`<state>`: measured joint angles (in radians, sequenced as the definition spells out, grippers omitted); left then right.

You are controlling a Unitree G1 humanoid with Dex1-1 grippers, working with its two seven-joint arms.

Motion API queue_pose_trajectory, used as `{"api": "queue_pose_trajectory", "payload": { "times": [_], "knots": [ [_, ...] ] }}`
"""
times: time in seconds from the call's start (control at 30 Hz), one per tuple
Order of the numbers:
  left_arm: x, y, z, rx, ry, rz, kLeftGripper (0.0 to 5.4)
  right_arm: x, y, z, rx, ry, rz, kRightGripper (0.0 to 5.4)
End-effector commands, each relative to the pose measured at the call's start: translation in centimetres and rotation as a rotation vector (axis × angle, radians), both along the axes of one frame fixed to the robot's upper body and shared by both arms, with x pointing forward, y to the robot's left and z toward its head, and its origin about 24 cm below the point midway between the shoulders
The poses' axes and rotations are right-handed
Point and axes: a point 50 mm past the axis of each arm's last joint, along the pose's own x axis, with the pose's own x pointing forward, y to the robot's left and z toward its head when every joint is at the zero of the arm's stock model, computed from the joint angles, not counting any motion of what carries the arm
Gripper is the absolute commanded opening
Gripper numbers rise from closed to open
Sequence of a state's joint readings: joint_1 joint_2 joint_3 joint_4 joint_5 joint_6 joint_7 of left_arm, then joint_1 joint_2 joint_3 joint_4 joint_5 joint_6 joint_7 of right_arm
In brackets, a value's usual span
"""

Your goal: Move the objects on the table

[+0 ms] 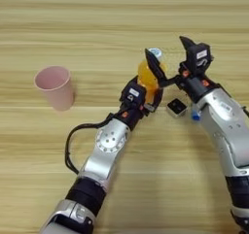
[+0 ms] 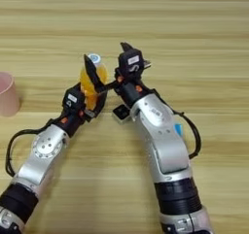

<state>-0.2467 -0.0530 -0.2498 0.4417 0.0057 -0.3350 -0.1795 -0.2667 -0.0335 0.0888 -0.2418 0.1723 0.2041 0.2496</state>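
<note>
The orange-juice bottle [image 1: 145, 75] with its white cap [image 1: 155, 52] stands tilted at the table's [image 1: 121, 14] middle. My left gripper [image 1: 151, 80] is shut on it. Just to the right, my right gripper [image 1: 177, 61] is open, one finger [image 1: 186, 42] pointing away and the other reaching toward the bottle. The small black-topped white cube [image 1: 176, 107] lies on the table between the two wrists. A pink cup [image 1: 54, 87] stands upright far to the left. A bit of blue [image 2: 178, 129] shows beside the right forearm.
Both forearms cross the near half of the table, the left one trailing a black cable loop [image 1: 70, 150]. Bare wood stretches behind the bottle and between the cup and the left arm.
</note>
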Motion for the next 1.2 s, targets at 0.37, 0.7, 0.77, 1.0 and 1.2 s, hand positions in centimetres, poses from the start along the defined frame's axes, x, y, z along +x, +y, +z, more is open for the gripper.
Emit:
{"api": "queue_pose_trajectory", "payload": {
  "times": [0.37,0.7,0.77,1.0,1.2],
  "knots": [
    [-0.1,2.2,-0.5,-0.024,0.010,0.116,3.38,0.4,-2.5,0.8,0.028,-0.034,-0.111,5.40],
    [-0.1,3.8,-1.1,-0.001,0.021,0.169,3.38,0.6,-2.6,0.4,0.021,-0.021,-0.117,5.40],
    [-0.1,4.2,-1.2,0.006,0.023,0.183,3.38,0.6,-2.6,0.3,0.019,-0.018,-0.115,5.40],
    [0.0,5.3,-1.7,0.042,0.021,0.217,3.38,0.7,-2.4,0.1,0.016,-0.012,-0.112,5.40],
    [-0.1,6.0,-2.1,0.061,0.023,0.245,3.38,0.8,-2.3,0.0,0.016,-0.009,-0.114,5.40]
  ]
}}
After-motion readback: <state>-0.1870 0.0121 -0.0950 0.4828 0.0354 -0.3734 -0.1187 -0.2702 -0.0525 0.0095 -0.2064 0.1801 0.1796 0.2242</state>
